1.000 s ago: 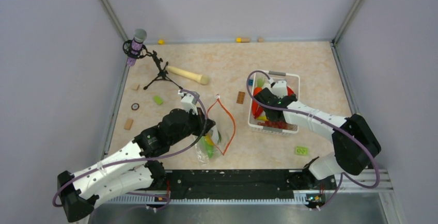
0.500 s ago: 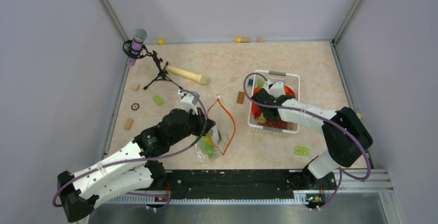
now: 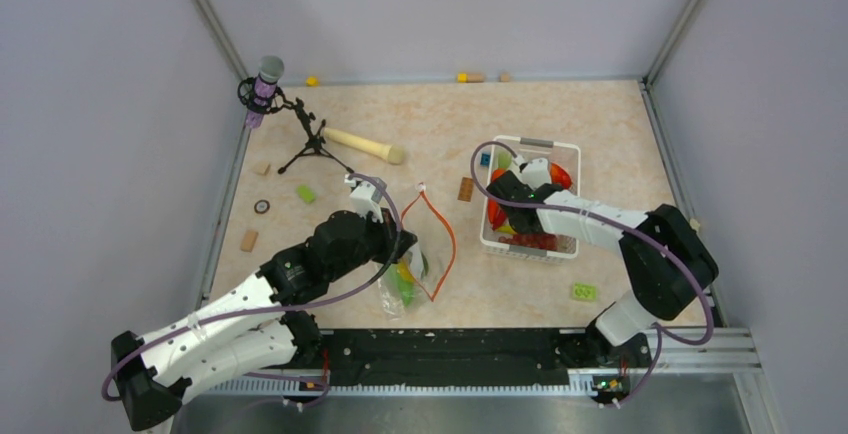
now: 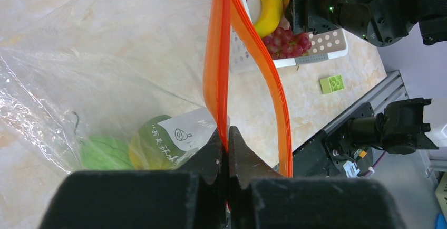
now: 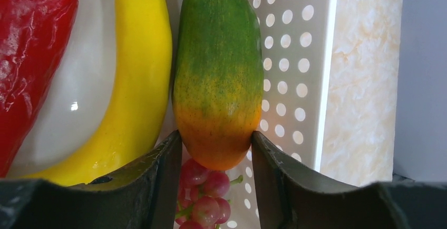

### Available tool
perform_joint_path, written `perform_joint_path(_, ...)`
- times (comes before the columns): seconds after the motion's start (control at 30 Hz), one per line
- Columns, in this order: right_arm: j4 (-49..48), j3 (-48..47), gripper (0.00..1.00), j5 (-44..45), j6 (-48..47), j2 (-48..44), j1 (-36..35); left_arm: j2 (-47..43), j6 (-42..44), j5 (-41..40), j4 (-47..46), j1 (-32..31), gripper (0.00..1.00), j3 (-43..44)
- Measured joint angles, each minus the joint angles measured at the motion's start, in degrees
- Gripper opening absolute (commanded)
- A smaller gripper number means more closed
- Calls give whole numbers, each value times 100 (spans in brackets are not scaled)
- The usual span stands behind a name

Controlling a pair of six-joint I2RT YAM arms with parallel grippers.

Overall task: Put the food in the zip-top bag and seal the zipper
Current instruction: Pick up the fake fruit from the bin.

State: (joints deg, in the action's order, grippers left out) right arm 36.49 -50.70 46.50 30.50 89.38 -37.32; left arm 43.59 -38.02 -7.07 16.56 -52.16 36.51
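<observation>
Pinching the zipper [image 4: 217, 55], left claw [image 4: 227, 139] holds the bag [image 3: 400, 289] lower centre; right claw [image 5: 217, 147] squeezes the orange-green fruit [image 5: 219, 70] inside the basket [image 5: 295, 55], centre right.

Light: 3 views, all bright and even, lit from overhead; soft, short shadows on the table [image 3: 420, 124]. Glare: white sparkle on zip-top bag [image 4: 47, 107]; hot spots on red pepper [image 5: 31, 44], banana [image 5: 137, 81]. Focus: orange-green fruit [image 5: 219, 76] sharp, matte; zipper [image 4: 217, 55] crisp; my left gripper [image 4: 227, 150] and right gripper [image 5: 216, 150], nearest the lenses, dark and blurred.
</observation>
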Motion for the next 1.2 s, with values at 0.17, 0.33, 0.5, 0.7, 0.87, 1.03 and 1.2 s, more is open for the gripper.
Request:
perform_joint_path(0.17, -85, 13, 28, -66, -4, -323, 0, 0, 0, 2, -2, 0, 0, 0)
perform_joint_path(0.33, -483, 291, 24, -205, -96, -1198, 0, 2, 0, 13, -2, 0, 0, 0)
perform_joint_path(0.5, -868, 577, 21, -520, -247, -1943, 2, 4, 0, 20, -4, 0, 0, 0)
perform_joint_path(0.7, -1419, 992, 19, -1097, -461, -2975, 2, 4, 0, 22, -7, 0, 0, 0)
perform_joint_path(0.87, -2024, 1432, 19, -1943, -702, -3969, 2, 7, -2, 26, -9, 0, 0, 0)
perform_joint_path(1.03, -2588, 1663, 20, -3268, -903, -4686, 2, 7, -2, 26, -11, 0, 0, 0)
perform_joint_path(1.2, -3099, 1672, 20, -4588, -946, -4857, 2, 7, -2, 48, -13, 0, 0, 0)
